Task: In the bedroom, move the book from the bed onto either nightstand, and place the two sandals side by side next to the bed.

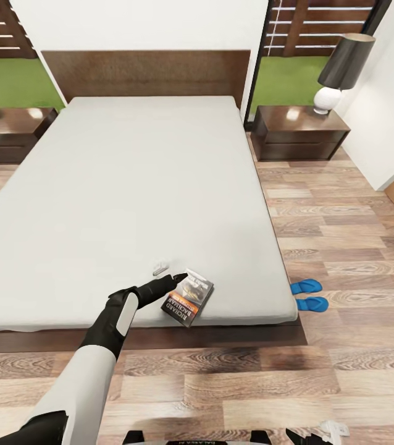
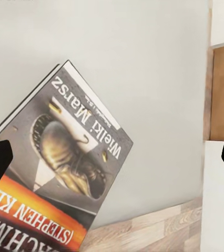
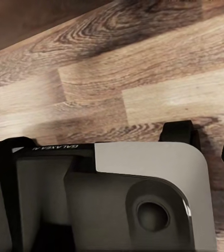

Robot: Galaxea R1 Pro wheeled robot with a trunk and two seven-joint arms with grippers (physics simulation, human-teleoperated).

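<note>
The small dark paperback book [image 1: 188, 298] is reached at the pale mattress corner of the bed [image 1: 98, 204]; the left end effector [image 1: 173, 281] is spread open, framing it for a grip.

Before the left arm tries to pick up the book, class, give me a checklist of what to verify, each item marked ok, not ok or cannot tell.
1. Book lies flat on the bed, near its foot edge: ok.
2. Left gripper is at the book, jaws open: ok.
3. Jaws closed on the book: not ok, not yet gripped.
4. Small white object beside the gripper is out of the way: cannot tell.
5. Nightstand has bare top beside the lamp: ok.
6. Sandals lie side by side next to the bed: ok.
</note>
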